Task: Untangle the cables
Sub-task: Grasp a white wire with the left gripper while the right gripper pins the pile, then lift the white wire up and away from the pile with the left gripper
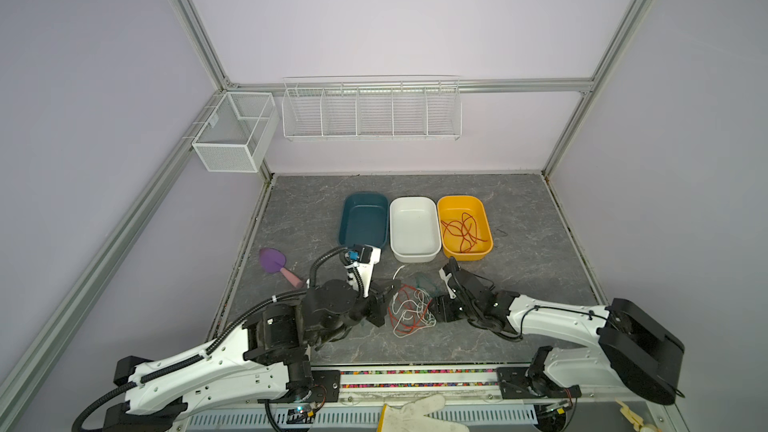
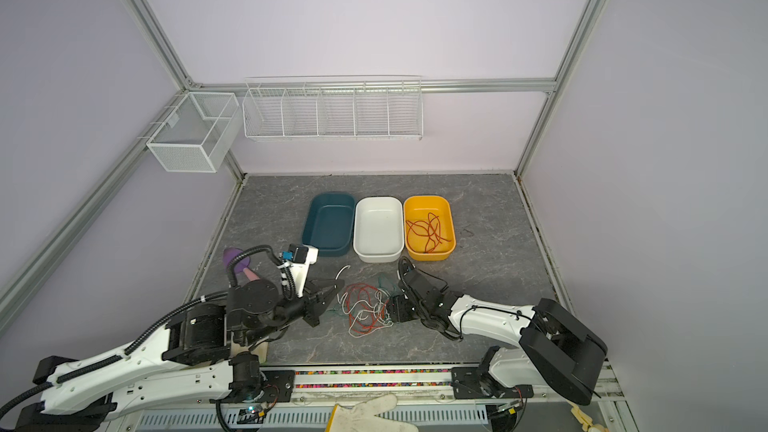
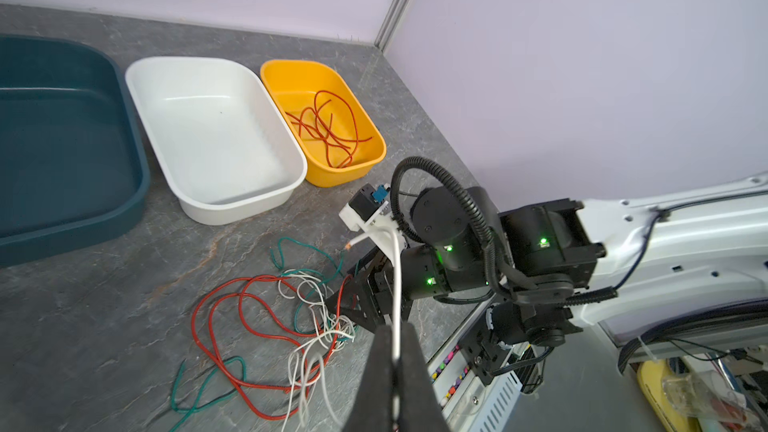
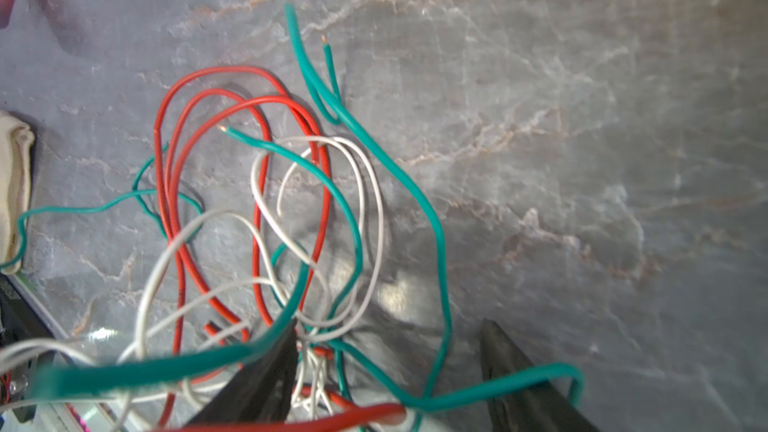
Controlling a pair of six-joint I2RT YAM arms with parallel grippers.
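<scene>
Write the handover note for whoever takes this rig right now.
Left gripper: shut on a white cable leading out of the tangle.
Right gripper: open, jaws straddling green and white strands.
Cables: red, white and green tangle on the table between both grippers; red-orange cables lie in the yellow bin.
Done: those red-orange cables are separated.
Left: the whole tangle; white bin and teal bin hold nothing.

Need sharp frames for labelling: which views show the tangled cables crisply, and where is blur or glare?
Left wrist view: tangled cables crisp, evenly lit. Right wrist view: nearest green cable blurred, glare spot on the table. Both top views: cables small, slightly soft.
</scene>
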